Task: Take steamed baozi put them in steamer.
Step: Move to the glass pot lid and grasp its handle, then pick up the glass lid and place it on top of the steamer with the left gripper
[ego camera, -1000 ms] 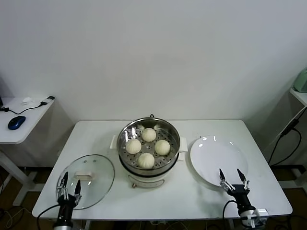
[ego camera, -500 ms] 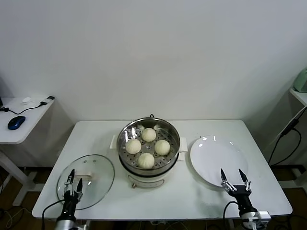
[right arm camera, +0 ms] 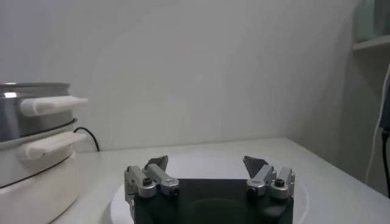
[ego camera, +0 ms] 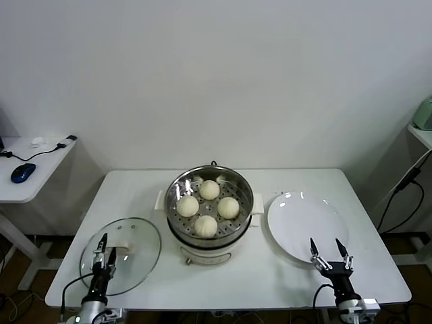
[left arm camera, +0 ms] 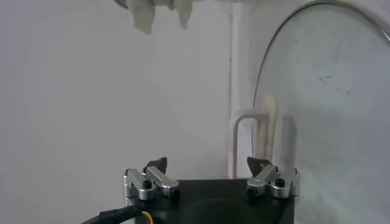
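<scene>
The steamer point(ego camera: 210, 202), a shiny steel pot on a cream base, stands mid-table. Several pale steamed baozi point(ego camera: 209, 190) lie on its perforated tray. My left gripper point(ego camera: 105, 247) is open and empty at the table's front left, over the near edge of the glass lid point(ego camera: 138, 250). The left wrist view shows the left gripper point(left arm camera: 208, 163) with nothing between its fingers and the lid's glass point(left arm camera: 329, 91) beyond. My right gripper point(ego camera: 325, 244) stands open and empty at the front right, by the near rim of the white plate point(ego camera: 304, 219). In the right wrist view the right gripper point(right arm camera: 207, 161) is over the plate point(right arm camera: 119, 201), with the steamer point(right arm camera: 30, 122) off to one side.
A side desk point(ego camera: 30, 169) with a blue mouse point(ego camera: 22, 173) stands to the left of the table. A cable point(ego camera: 405, 189) hangs at the right beside a shelf. The table's front edge runs just under both grippers.
The left gripper has shifted slightly right and turned over the lid's near edge. The right gripper has barely moved. The baozi and steamer have stayed put.
</scene>
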